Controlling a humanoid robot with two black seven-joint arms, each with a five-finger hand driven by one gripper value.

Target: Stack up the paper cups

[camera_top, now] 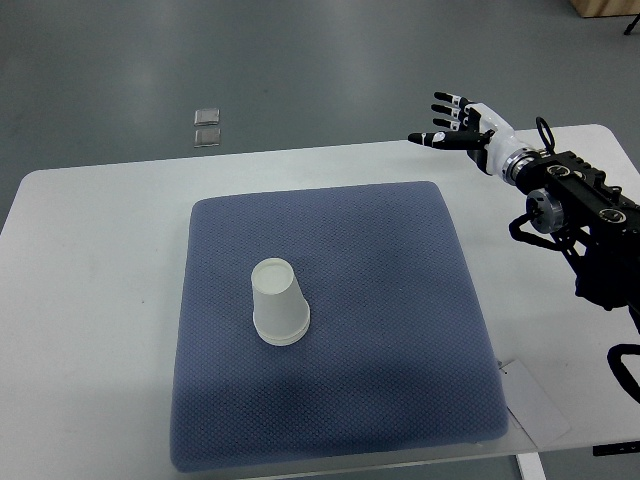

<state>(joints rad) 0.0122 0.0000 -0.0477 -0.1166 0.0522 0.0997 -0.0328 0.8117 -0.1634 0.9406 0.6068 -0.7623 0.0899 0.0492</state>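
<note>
A stack of white paper cups (277, 301) stands upside down, base up, on the blue-grey mat (400, 300), a little left of its middle. Layered rims show at the bottom of the stack. My right hand (455, 125) hangs in the air above the table's far right edge, well away from the cups, with its fingers spread and holding nothing. Its black arm (585, 215) comes in from the right edge. The left arm does not show.
The mat lies on a white table (90, 300). Two small clear squares (207, 126) lie on the grey floor beyond the table's far edge. A white sheet (535, 405) pokes out at the mat's near right corner.
</note>
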